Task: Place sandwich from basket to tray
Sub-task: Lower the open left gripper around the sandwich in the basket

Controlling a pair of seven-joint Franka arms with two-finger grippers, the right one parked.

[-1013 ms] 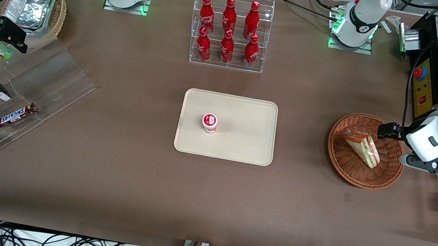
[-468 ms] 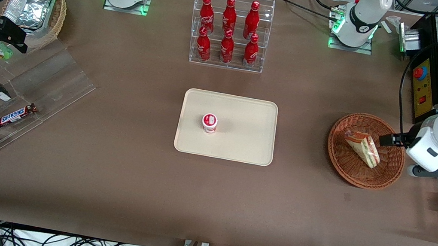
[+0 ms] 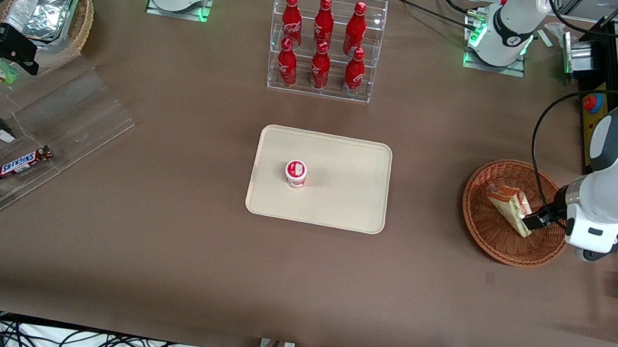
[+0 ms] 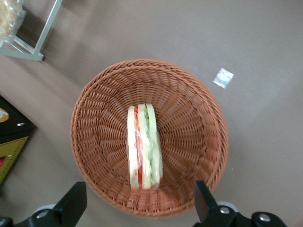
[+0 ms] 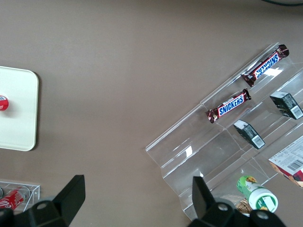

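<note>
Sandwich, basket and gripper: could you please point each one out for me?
sandwich [image 4: 144, 146], left wrist view, on the filling edge.
basket [image 4: 199, 118], left wrist view, on the woven wall.
gripper [image 4: 139, 203], left wrist view, open above the basket, midway between the fingertips.

I see six red bottles [image 3: 321, 43] in a clear rack [image 3: 318, 86], two Snickers bars [image 3: 23, 163] on acrylic steps, and foil packs [image 3: 41, 9] in a tan basket.

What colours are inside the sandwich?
Red and green between white bread on the sandwich, clearest in the left wrist view, the open gripper above it.
</note>
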